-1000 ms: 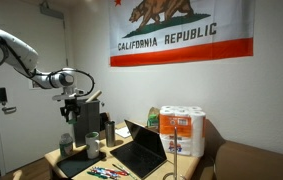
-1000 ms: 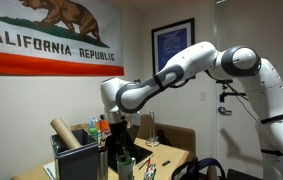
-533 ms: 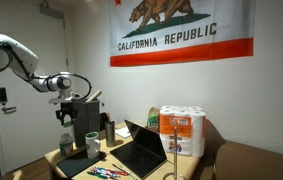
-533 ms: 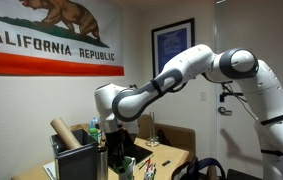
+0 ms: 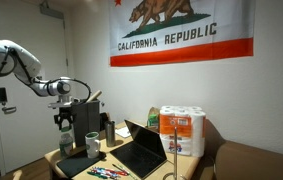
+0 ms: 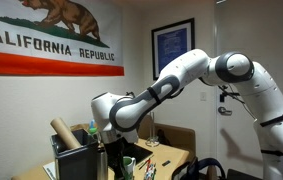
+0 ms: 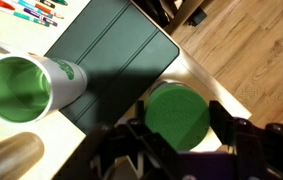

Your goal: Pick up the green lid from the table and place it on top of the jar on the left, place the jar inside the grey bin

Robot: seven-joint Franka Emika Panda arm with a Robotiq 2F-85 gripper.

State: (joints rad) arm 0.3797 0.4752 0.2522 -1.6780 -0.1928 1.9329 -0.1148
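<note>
Green lid is just above the jar, and my fingers are clamped wide around it, hanging near the edge of the grey bin. Next up, I reckon: line up over the jar, lower, let go.

Seen from above, the green lid, a flat bright disc, lies level, apparently just above the jar hidden beneath, gripped by the end effector just off a corner of the dark, flat folding cover.
</note>
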